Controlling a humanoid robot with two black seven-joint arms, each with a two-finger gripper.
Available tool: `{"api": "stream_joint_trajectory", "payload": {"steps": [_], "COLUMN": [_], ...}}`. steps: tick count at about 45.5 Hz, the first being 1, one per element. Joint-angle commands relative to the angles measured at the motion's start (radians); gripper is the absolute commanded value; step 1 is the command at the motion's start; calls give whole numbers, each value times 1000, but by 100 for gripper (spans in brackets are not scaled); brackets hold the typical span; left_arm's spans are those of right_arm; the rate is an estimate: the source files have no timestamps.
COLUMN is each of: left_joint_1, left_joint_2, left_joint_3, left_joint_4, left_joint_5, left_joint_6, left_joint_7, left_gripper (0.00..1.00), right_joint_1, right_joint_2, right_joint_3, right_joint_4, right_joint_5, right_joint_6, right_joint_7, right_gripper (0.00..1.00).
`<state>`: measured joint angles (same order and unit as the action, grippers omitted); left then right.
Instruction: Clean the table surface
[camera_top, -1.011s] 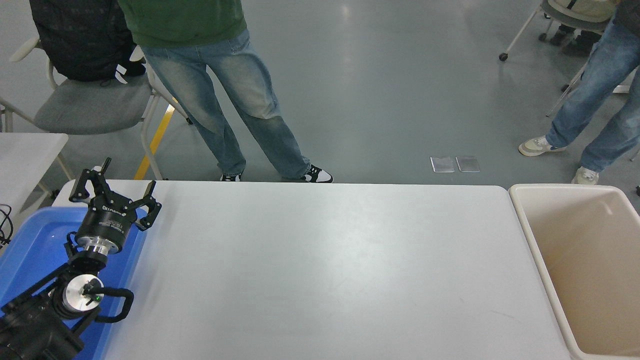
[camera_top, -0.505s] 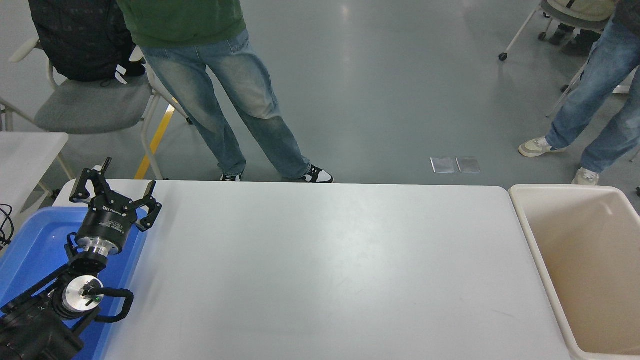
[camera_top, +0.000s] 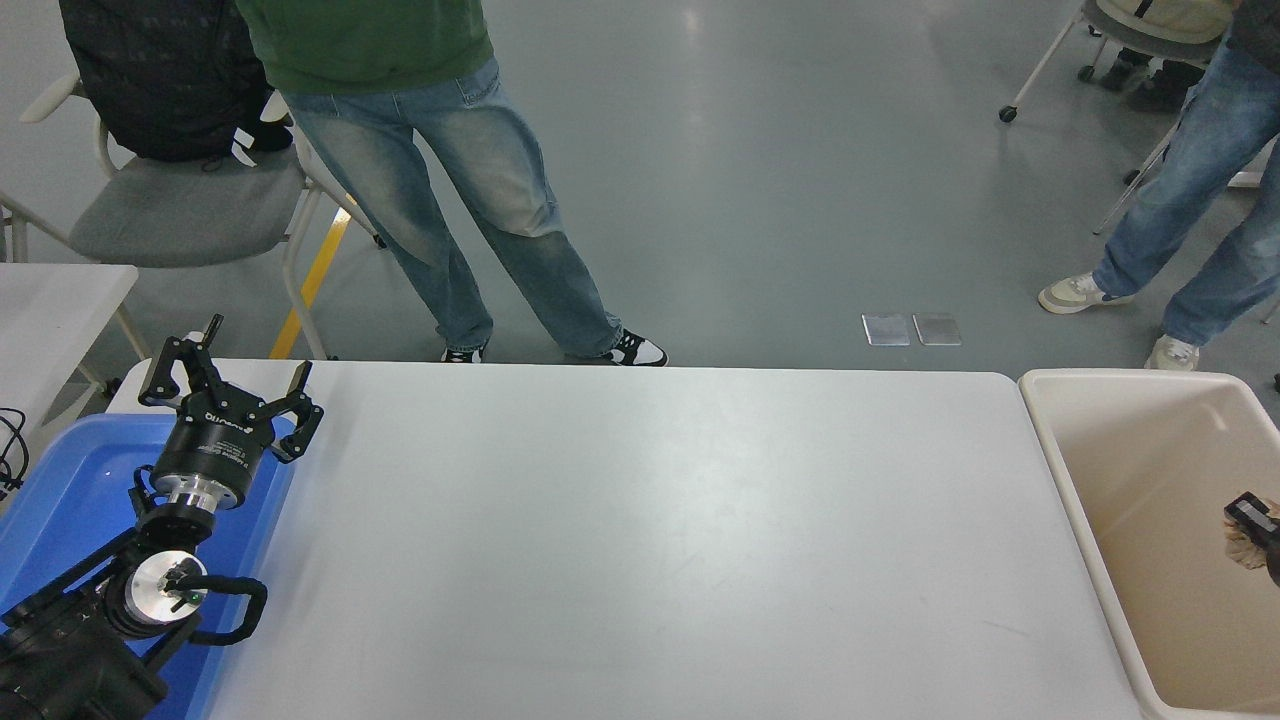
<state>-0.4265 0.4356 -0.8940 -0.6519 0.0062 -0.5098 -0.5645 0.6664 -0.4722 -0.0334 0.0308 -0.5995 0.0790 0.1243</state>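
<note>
- Head view: the desk surface (camera_top: 640, 540) is what I'm cleaning – big white rectangular top w/ rounded corners, smooth, bare, filling the middle of the pic from left bin to right bin. Faint scuffs and a soft sheen near centre.
- Blue bin (camera_top: 60, 490) sits at the desk's left end, beige bin (camera_top: 1130, 470) butts against its right end.
- Diff vs half a sec ago: something dark has come in at the right edge, over the beige bin – I read it as the tip of the right gripper (camera_top: 1255, 525), w/ a pale crumpled bit (camera_top: 1243, 548) just under the black part. The bin showed nothing there before. Rest of the scene unchanged.
- Right jaws: only a sliver in view, can't tell if apart or together, nor whether the pale bit is actually held or just beside it.
- Left gripper (camera_top: 228, 392) parked lower left over the blue bin's far edge, same spot as before. Jaws spread wide apart, holding nothing, tips over the desk's far left corner; they're well clear of it.
- Far side: person in green top & jeans (camera_top: 450, 190) standing close to the desk's far edge; second person's legs (camera_top: 1190, 200) top right; grey chair w/ a dark jacket (camera_top: 160, 80) top left.
- Smaller white desk (camera_top: 50, 310) partly in view at far left.
</note>
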Motion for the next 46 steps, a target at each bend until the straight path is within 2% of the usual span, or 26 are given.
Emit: {"api": "stream_joint_trajectory", "payload": {"steps": [1, 3, 6, 7, 9, 12, 13, 14, 36, 46], "left_joint_1": [0, 0, 0, 0, 0, 0, 0, 0, 0, 2], "left_joint_2": [-1, 0, 0, 0, 0, 0, 0, 0, 0, 0], "left_joint_3": [0, 0, 0, 0, 0, 0, 0, 0, 1, 1], "left_joint_4": [0, 0, 0, 0, 0, 0, 0, 0, 0, 0], "left_joint_5": [0, 0, 0, 0, 0, 0, 0, 0, 0, 0], "left_joint_6": [1, 1, 0, -1, 1, -1, 0, 1, 1, 1], "left_joint_7": [0, 0, 0, 0, 0, 0, 0, 0, 0, 0], "left_gripper": [99, 99, 99, 99, 99, 99, 99, 99, 99, 99], "right_joint_1": [-2, -2, -2, -2, -1, 4, 4, 6, -2, -11], "right_joint_2": [18, 18, 20, 20, 20, 20, 20, 18, 18, 18], "right_joint_3": [-3, -5, -8, -8, -3, -3, -3, -3, 10, 0], "right_joint_4": [-29, -35, -35, -35, -37, -37, -37, -37, -38, -66], "right_joint_5": [32, 32, 32, 32, 33, 41, 44, 44, 47, 127], "right_joint_6": [-2, -2, -1, -2, -4, -2, -2, 1, -27, -28], "right_joint_7": [-15, -18, -31, -32, -35, -35, -35, -35, -34, -34], "right_gripper": [2, 27, 32, 38, 58, 77, 93, 100, 100, 100]}}
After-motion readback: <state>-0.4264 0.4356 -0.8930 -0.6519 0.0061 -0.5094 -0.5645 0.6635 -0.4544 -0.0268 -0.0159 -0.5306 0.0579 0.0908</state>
